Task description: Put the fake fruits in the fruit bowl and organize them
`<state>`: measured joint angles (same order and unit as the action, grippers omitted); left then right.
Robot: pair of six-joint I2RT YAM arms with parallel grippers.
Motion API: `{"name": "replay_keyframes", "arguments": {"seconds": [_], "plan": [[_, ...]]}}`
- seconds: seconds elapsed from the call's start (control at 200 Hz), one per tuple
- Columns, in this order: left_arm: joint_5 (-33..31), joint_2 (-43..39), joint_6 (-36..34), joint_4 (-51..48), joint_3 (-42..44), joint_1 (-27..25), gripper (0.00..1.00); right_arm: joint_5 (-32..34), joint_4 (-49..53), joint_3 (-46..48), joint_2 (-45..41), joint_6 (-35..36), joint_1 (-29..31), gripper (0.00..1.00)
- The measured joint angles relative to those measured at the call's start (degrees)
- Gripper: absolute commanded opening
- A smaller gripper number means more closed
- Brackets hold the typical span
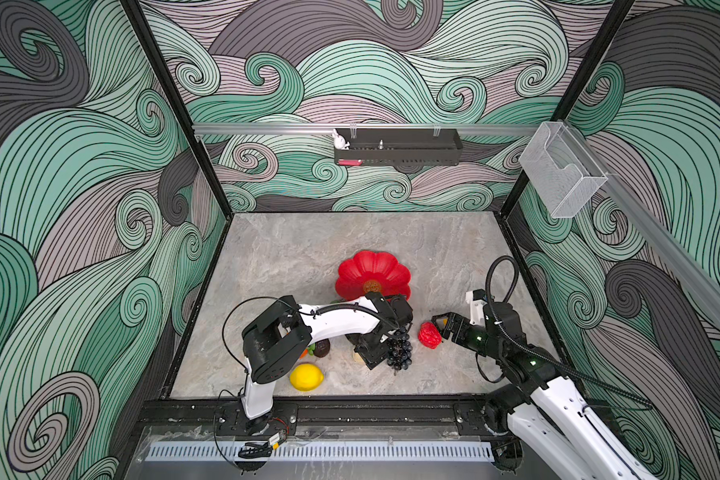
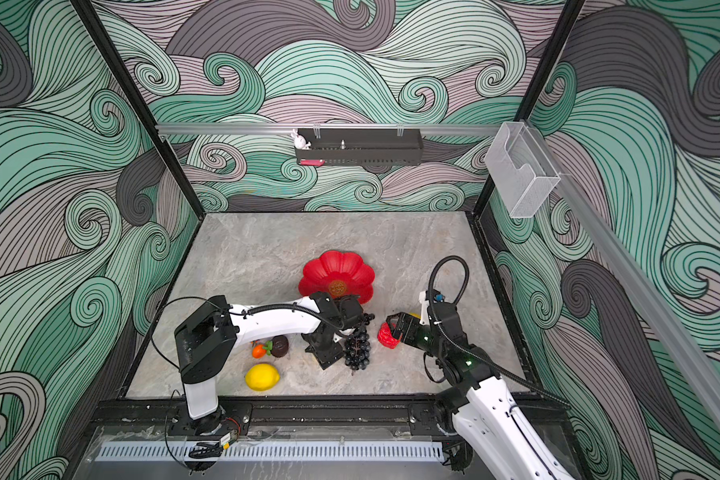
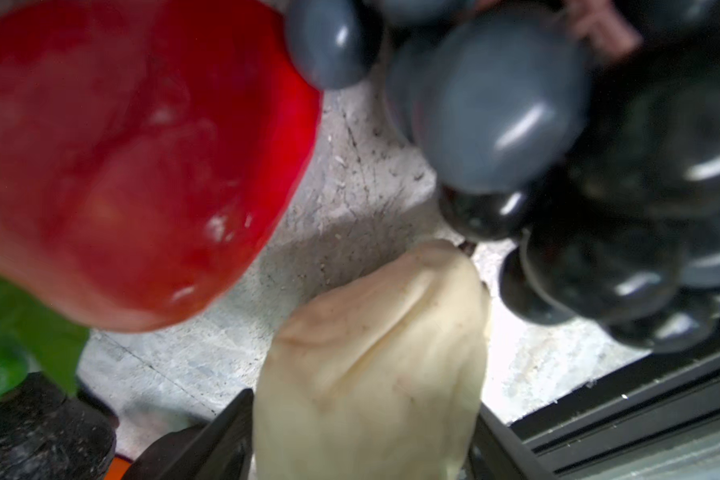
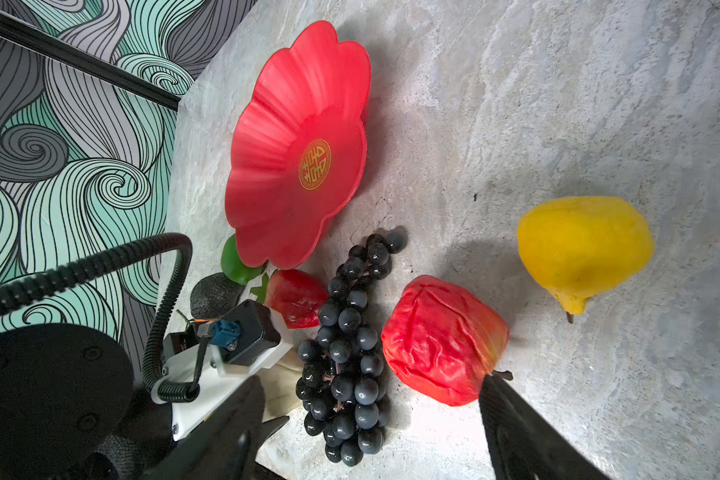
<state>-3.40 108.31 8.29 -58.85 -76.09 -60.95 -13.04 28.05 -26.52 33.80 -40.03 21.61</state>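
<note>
The red flower-shaped fruit bowl [image 1: 373, 274] [image 2: 335, 274] [image 4: 292, 145] stands empty mid-table. My left gripper [image 1: 368, 355] [image 3: 362, 403] points down beside the dark grape bunch [image 1: 400, 349] [image 4: 350, 353], its fingers on both sides of a cream lumpy fruit [image 3: 371, 365] lying on the table. A strawberry [image 3: 121, 166] [image 4: 296, 297] lies just beyond it. My right gripper [image 1: 443, 327] [image 4: 375, 380] is open at the wrinkled red apple [image 1: 430, 334] [image 4: 441, 340], its fingertips held above the apple. A yellow pear [image 4: 582, 249] lies past the apple.
A lemon [image 1: 306, 377] lies near the front edge. A dark avocado [image 1: 321, 348] and a small orange [image 2: 259, 351] sit under the left arm. A green lime [image 4: 235, 266] rests against the bowl's rim. A black tray [image 1: 398, 146] hangs on the back wall.
</note>
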Motion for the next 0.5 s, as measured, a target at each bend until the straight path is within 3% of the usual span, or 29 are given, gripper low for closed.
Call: {"name": "replay_keyframes", "arguments": {"seconds": [0.105, 0.37, 0.5], "plan": [[0.0, 0.0, -0.2, 0.0, 0.0, 0.0, 0.60, 0.0, 0.0, 0.0, 0.1, 0.0, 0.0, 0.82], [0.1, -1.0, -0.1, 0.0, 1.3, 0.0, 0.48, -0.2, 0.0, 0.0, 0.1, 0.0, 0.0, 0.83], [-0.6, -5.4, 0.9, -0.2, 4.0, -0.1, 0.45, -0.5, 0.3, -0.3, 0.1, 0.3, 0.0, 0.83]]}}
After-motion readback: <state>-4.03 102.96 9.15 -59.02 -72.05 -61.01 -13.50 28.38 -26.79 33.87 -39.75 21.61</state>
